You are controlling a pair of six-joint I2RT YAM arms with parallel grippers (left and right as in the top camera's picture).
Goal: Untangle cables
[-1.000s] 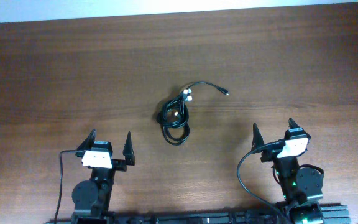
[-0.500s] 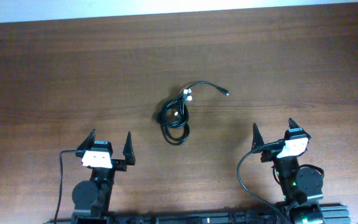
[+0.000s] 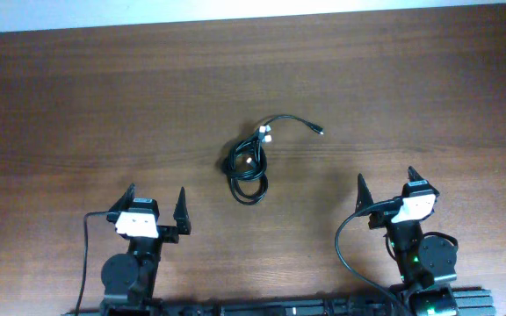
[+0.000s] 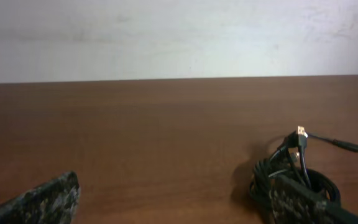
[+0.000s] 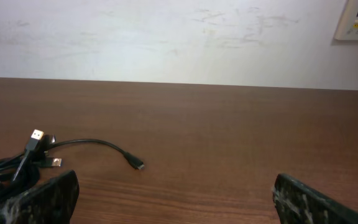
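Plainly, nothing is held yet. The left gripper (image 3: 156, 190) and the right gripper (image 3: 386, 175) both sit near the front edge of the table (image 3: 77, 105) with their fingers spread apart and nothing between them. The cables (image 3: 249, 167) lie well apart from both, roughly midway between the arms and further out on the table. They form a tight knot of black loops with white plugs (image 3: 266, 133) at the top and one loose strand (image 3: 301, 122) curling off toward the right arm's side.

The main risk, as I judge it, is grabbing the whole bundle instead of a single cord. The loops are stacked and overlapping, so fingers closing on the thick part would likely pinch several strands and drag the knot along whole, or pull it tighter. The loose strand looks like the safer handle, but it is thin and lies flat, so a gripper could close over it without catching it, or scrape the table. Another risk is both arms reaching into the same small pile and crowding each other. Pulling with nothing holding the bundle down would probably just slide everything across the smooth wood.
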